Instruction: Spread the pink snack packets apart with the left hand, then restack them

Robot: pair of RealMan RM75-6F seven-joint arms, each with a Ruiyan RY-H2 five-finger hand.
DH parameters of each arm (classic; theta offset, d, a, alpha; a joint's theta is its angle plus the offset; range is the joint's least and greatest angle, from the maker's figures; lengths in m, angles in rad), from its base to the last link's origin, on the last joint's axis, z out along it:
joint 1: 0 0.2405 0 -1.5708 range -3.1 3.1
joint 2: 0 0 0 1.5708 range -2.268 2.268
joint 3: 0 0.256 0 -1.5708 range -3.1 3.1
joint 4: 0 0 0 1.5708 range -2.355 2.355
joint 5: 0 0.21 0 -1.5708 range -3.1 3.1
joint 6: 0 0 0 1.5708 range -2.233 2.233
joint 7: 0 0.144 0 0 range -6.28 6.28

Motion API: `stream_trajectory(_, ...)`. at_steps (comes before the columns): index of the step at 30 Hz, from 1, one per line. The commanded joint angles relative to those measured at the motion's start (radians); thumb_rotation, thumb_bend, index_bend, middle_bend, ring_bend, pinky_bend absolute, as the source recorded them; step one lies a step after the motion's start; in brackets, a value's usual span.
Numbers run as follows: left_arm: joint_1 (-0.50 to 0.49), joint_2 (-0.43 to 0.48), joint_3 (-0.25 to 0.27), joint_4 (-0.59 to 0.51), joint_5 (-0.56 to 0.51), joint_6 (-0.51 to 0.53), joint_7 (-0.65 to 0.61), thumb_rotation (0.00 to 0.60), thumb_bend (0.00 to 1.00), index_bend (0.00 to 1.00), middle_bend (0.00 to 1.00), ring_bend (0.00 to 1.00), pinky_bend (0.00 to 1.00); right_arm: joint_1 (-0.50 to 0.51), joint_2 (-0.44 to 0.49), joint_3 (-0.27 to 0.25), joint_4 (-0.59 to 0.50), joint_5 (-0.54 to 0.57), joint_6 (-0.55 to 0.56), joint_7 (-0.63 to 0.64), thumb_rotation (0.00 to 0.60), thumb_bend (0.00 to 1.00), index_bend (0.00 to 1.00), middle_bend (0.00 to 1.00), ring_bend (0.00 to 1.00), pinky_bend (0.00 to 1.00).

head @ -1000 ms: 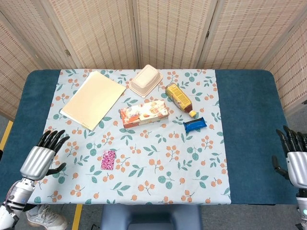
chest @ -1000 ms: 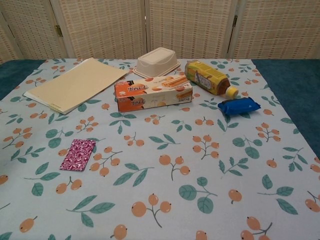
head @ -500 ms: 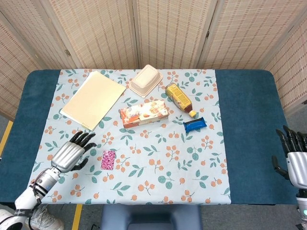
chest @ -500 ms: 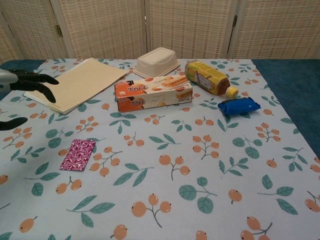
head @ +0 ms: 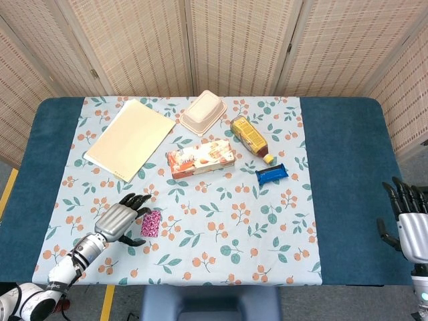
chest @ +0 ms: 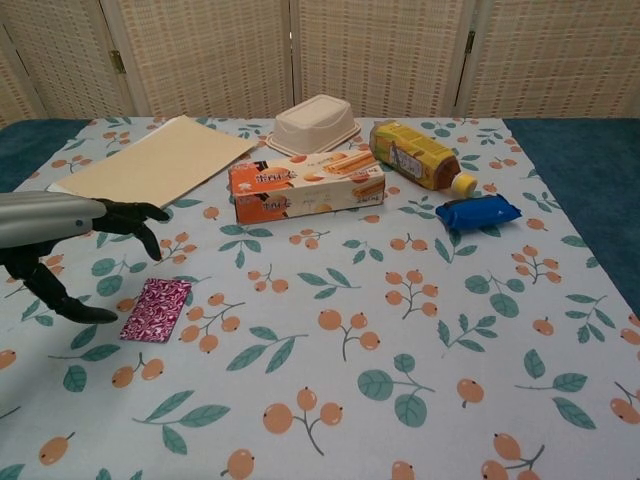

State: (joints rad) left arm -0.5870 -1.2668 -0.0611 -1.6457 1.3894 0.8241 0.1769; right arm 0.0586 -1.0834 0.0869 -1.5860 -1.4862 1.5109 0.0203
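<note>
The pink snack packets (head: 151, 223) lie as one small flat stack on the flowered cloth, front left; in the chest view the stack (chest: 156, 309) shows a pink-and-white pattern. My left hand (head: 122, 219) hovers just left of the stack with its fingers apart, its black fingertips near the packets' left edge, holding nothing. In the chest view that hand (chest: 70, 235) is above and to the left of the stack, its thumb reaching down beside it. My right hand (head: 408, 217) stays open off the table's right edge.
Behind the packets lie an orange biscuit box (head: 200, 158), a beige folder (head: 130, 138), a lidded tray (head: 201, 112), a yellow bottle on its side (head: 250, 137) and a blue packet (head: 271, 174). The cloth (head: 234, 254) covers the table's middle.
My left hand has swept in from the table's left edge to beside the pink packets. The packets and my right hand have not moved.
</note>
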Motion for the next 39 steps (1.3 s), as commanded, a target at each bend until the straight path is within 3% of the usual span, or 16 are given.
stream_trajectory(1, 0.001, -0.029, 0.006, 0.025, -0.004, 0.020, -0.009, 0.400, 0.17, 0.32, 0.00, 0.00, 0.00, -0.001, -0.001, 0.000, 0.002, 0.000, 0.001, 0.001, 0.600, 0.50, 0.02, 0.00, 0.00, 0.00)
stream_trajectory(13, 0.006, -0.088, 0.036, 0.076, -0.046, 0.028, 0.001, 0.320, 0.15, 0.34, 0.00, 0.00, 0.00, 0.002, -0.007, -0.001, 0.002, 0.005, -0.008, -0.005, 0.600, 0.50, 0.04, 0.00, 0.00, 0.00)
stream_trajectory(39, -0.022, -0.204, 0.047, 0.146, -0.113, 0.021, 0.068, 0.320, 0.16, 0.33, 0.00, 0.00, 0.00, -0.003, -0.007, -0.004, 0.008, 0.016, -0.016, 0.004, 0.600, 0.50, 0.06, 0.00, 0.00, 0.00)
